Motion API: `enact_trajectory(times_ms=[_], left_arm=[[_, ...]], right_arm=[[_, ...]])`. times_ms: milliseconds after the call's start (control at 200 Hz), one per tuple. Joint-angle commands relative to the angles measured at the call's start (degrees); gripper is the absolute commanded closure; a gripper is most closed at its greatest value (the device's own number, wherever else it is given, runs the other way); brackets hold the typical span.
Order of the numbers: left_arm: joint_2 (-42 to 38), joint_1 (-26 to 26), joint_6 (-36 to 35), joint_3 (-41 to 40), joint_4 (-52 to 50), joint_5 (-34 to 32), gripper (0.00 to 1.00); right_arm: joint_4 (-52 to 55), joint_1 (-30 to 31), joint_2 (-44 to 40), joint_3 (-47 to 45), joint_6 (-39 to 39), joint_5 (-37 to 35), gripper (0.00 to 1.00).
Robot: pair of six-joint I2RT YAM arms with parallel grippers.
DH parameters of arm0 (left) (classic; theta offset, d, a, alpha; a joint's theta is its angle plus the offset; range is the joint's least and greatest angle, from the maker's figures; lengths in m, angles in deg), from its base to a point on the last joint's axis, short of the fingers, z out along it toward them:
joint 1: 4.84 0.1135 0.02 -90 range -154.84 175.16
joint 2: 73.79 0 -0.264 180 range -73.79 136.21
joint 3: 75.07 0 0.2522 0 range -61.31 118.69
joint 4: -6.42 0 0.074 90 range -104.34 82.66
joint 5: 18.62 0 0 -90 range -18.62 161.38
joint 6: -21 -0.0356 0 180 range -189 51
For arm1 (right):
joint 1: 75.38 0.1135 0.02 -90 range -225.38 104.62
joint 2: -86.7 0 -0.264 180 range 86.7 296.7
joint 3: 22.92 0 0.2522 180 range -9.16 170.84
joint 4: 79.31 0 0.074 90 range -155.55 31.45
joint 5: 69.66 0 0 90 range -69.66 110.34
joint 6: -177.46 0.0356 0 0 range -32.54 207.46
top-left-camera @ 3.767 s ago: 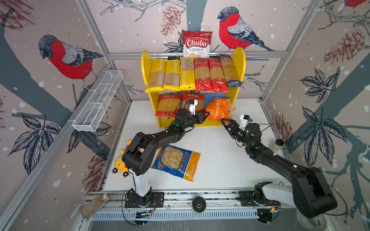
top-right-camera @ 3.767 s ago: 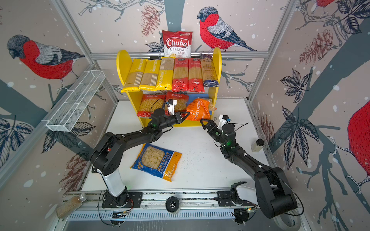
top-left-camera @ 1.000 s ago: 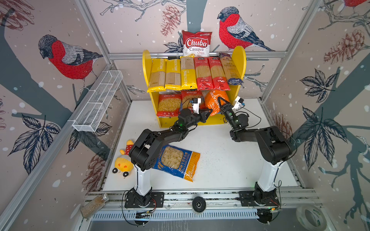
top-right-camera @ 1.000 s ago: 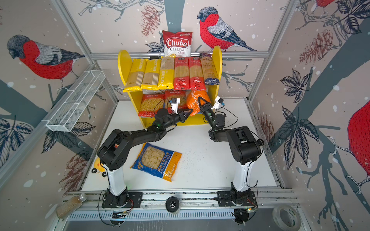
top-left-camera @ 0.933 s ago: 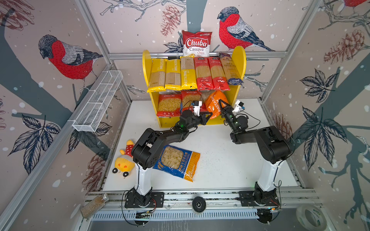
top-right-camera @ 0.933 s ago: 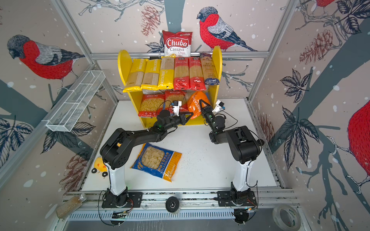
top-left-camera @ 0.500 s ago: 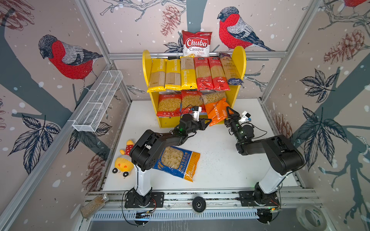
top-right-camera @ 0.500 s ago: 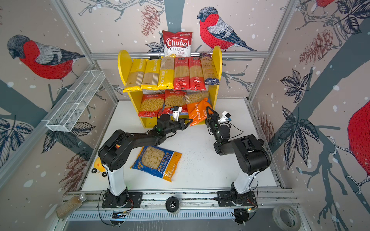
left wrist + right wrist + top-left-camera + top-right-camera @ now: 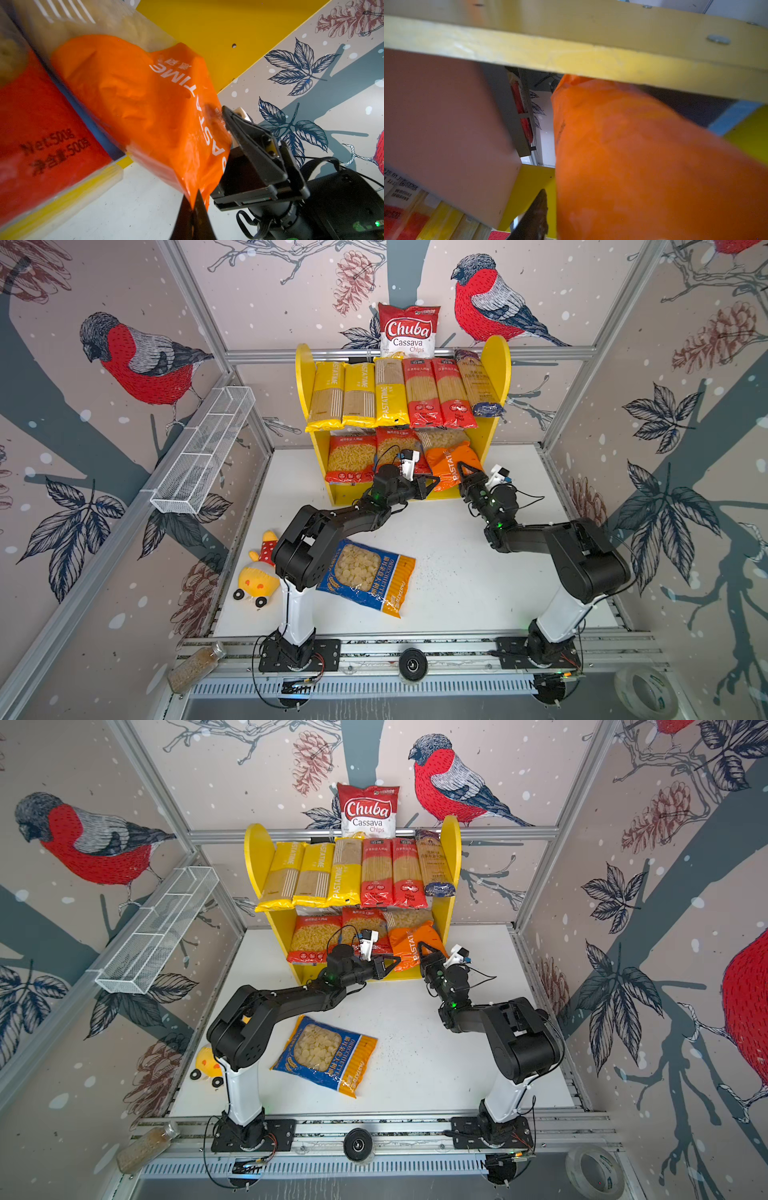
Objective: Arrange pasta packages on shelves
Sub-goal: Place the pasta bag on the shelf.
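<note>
The yellow shelves (image 9: 496,364) (image 9: 257,844) carry several long pasta packages on the upper board and squat bags below. An orange PASTATIME bag (image 9: 449,460) (image 9: 409,946) (image 9: 135,99) (image 9: 643,166) leans out of the lower board's right end. My left gripper (image 9: 435,481) (image 9: 397,959) (image 9: 194,205) is shut on its bottom edge. My right gripper (image 9: 461,469) (image 9: 422,947) is at the bag's right side. One finger (image 9: 538,212) shows beside the film; the bag hides the other. A blue pasta bag (image 9: 365,576) (image 9: 324,1052) lies flat on the table.
A Chuba chips bag (image 9: 409,329) stands on top of the rack. A white wire basket (image 9: 203,448) hangs on the left wall. A plush toy (image 9: 257,572) lies by the left arm's base. A jar (image 9: 195,664) and a tape roll (image 9: 644,691) sit beyond the front rail.
The orange bag still leans out of the lower shelf. The left gripper has hardly moved; the right gripper shifted along the bag's right side.
</note>
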Motion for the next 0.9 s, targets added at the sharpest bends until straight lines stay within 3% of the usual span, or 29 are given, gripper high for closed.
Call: enact_trajectory(times_ms=[0,235,390,540,891], left_arm=[[-2.6,0.2,-0.9,-1.8,1.1,1.1,0.9],[-11.4,1.2,-1.2,-10.4,0.6,-0.9,0.71],[-15.9,2.2,-3.8,-15.2,-3.2,-3.3,0.66],[-20.7,3.9,-5.0,-18.3,-4.8,-5.1,0.61],[-29.7,6.1,-6.9,-26.6,-3.6,-11.9,0.38]], right_arm=[[-1.5,0.1,1.2,2.4,-1.7,-0.3,0.72],[-3.2,0.9,4.0,5.6,-0.1,-4.1,0.79],[0.0,1.4,3.7,4.5,0.4,-6.1,0.79],[2.9,1.3,2.9,4.4,-0.8,-5.3,0.64],[3.7,0.2,1.5,2.9,-1.0,0.6,0.43]])
